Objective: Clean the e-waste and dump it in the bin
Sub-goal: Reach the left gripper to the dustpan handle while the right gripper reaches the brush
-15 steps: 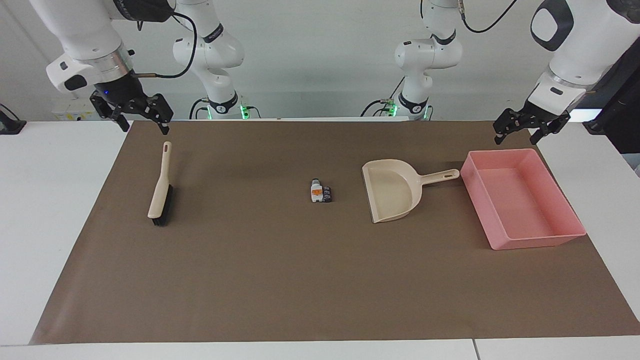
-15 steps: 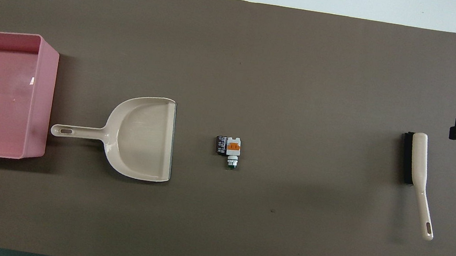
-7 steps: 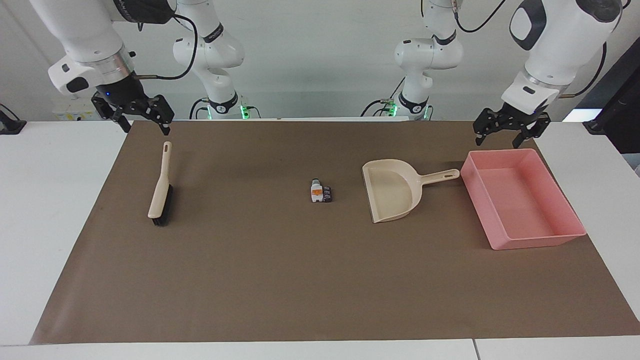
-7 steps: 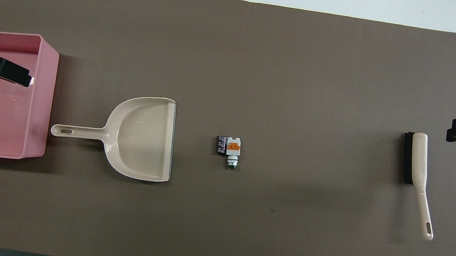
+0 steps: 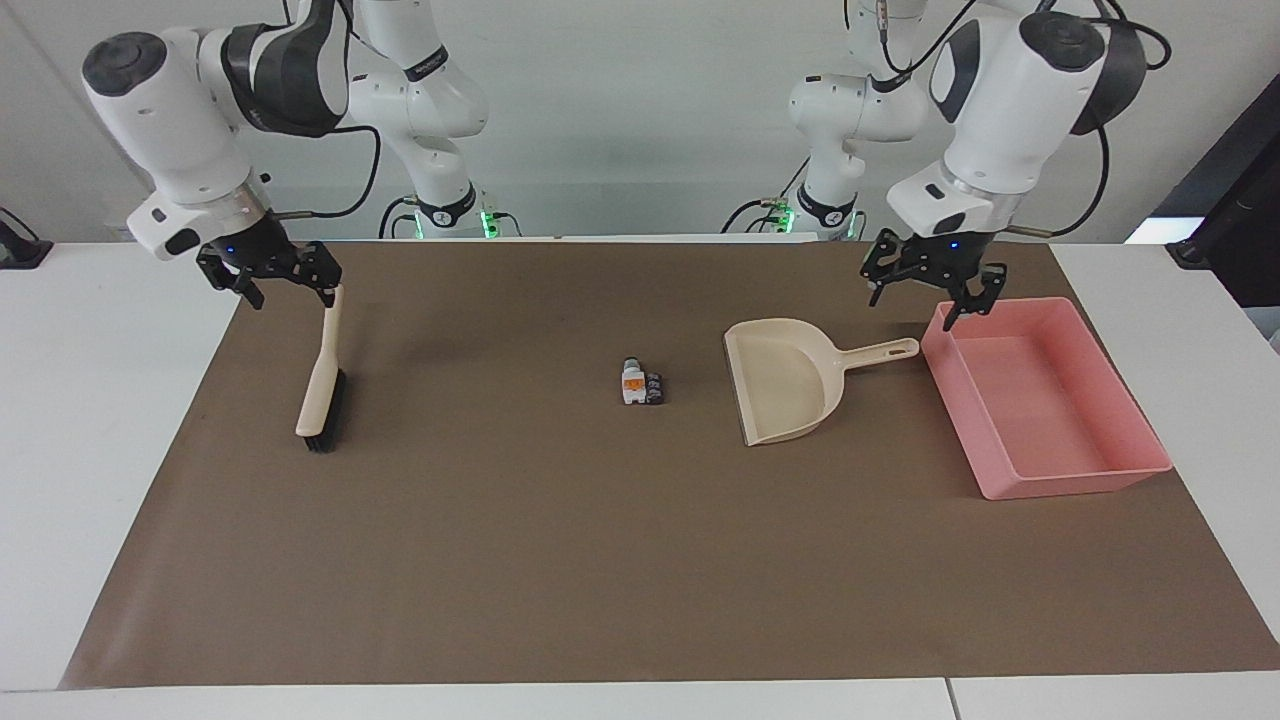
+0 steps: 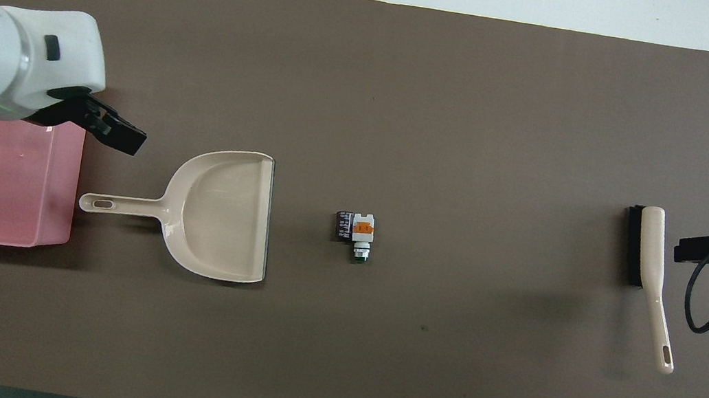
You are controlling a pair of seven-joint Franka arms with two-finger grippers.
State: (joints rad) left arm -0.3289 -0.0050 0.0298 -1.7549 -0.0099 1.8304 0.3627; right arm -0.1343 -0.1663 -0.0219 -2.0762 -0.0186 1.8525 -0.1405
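The e-waste lies mid-mat: a white-grey bit with an orange mark (image 5: 631,383) (image 6: 363,231) touching a black bit (image 5: 654,389) (image 6: 342,226). The pink bin (image 5: 1075,483) (image 6: 59,199) stands toward the left arm's end. My left gripper (image 5: 930,302) (image 6: 119,134) is open and empty, in the air over the bin's corner and the mat by the dustpan's handle. My right gripper (image 5: 292,288) (image 6: 694,248) is open and empty, high in the air to the side of the brush.
A beige dustpan (image 5: 785,385) (image 6: 221,211) lies between the e-waste and the bin, its mouth toward the e-waste and its handle toward the bin. A beige brush with black bristles (image 5: 322,385) (image 6: 648,258) lies toward the right arm's end. A brown mat (image 5: 560,560) covers the table.
The left gripper has come in from past the bin toward the dustpan's handle. The right gripper has lowered toward the brush's handle tip. The objects have not moved.
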